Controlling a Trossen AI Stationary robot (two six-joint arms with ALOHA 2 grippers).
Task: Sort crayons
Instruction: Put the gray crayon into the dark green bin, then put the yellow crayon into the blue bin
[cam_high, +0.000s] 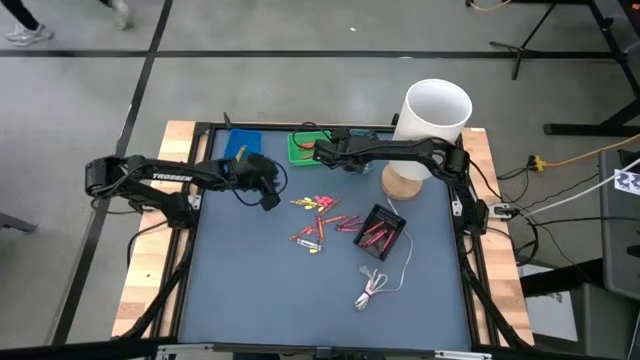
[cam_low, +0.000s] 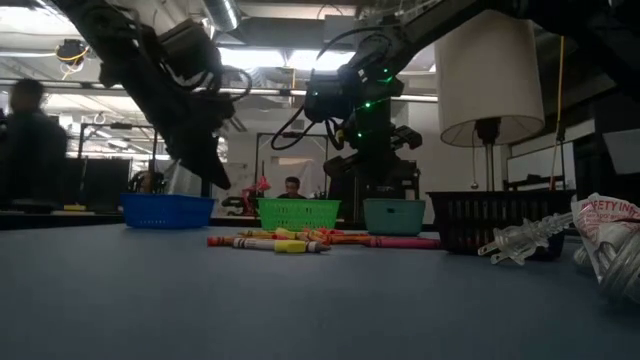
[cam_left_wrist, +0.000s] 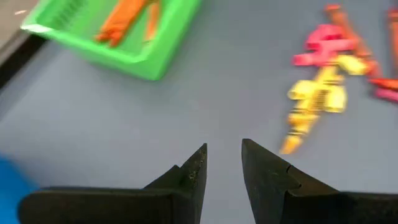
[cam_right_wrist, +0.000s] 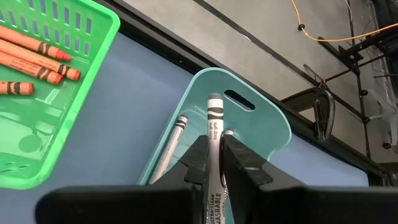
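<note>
Blue surface, loose crayons mid-table; right gripper pinches a grey crayon over the teal tray, matching its contents. Left gripper hovers, jaws narrowly parted, empty.

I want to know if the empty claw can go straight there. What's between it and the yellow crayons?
Nothing: in the left wrist view, only bare blue mat lies between the open left gripper and the yellow crayons.

**Trays at the back, crayons mid-table**

Three small trays sit in a row along the far edge. Loose crayons lie scattered near the table's middle, a basket of more just to their right. A coiled cable lies nearer the front (a lamp stands back right).
</note>
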